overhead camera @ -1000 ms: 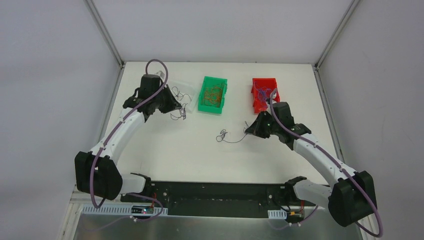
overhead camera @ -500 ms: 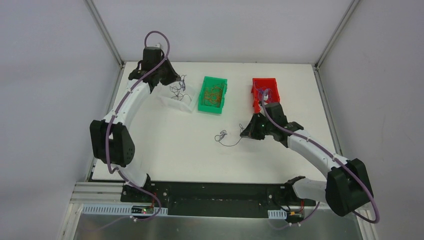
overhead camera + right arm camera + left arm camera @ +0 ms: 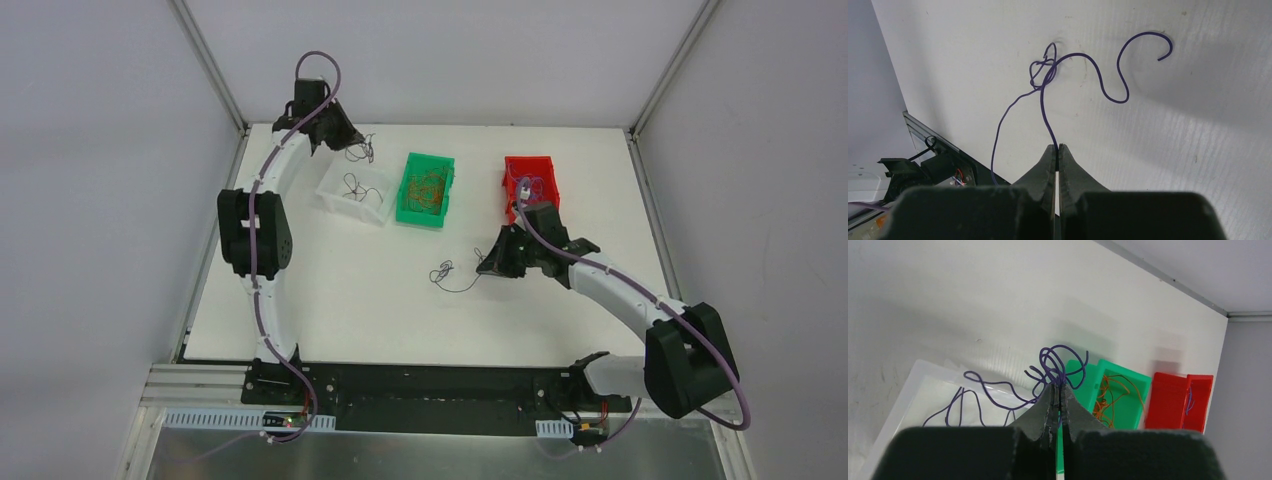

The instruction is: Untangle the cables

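Sorting is the step in hand, by my judgement: each arm has one thin cable drawn free of the rest.

The left claw (image 3: pixel 1059 387) is pressed together and pinches a curly purple strand (image 3: pixel 1060 362) by its bunched loops. Seen from above, it hangs at the far left corner of the tabletop (image 3: pixel 350 300), just beyond a white tray (image 3: pixel 350 208). One tail of the strand trails toward the tray, where another dark strand (image 3: pixel 352 186) lies. Beside the tray, near the far edge, stand a green bin (image 3: pixel 432 157) holding orange cables (image 3: pixel 427 190) and a red bin (image 3: pixel 527 161) holding a bluish strand (image 3: pixel 1189 404).

The right claw (image 3: pixel 1057 147) is also pressed together, low over the middle of the tabletop. It pinches a second purple cable (image 3: pixel 1080 54) partway along. That cable lies on the surface, with a small knot (image 3: pixel 1043 70) of loops at its far end and a free curled tail coming from the claw.

Next, the left arm probably needs to bring its strand over the tray and let go. The right arm probably needs to pull gently away from the knot so the loops slip open. The wire is hair-thin and springy, so the whole piece may slide along instead of loosening.
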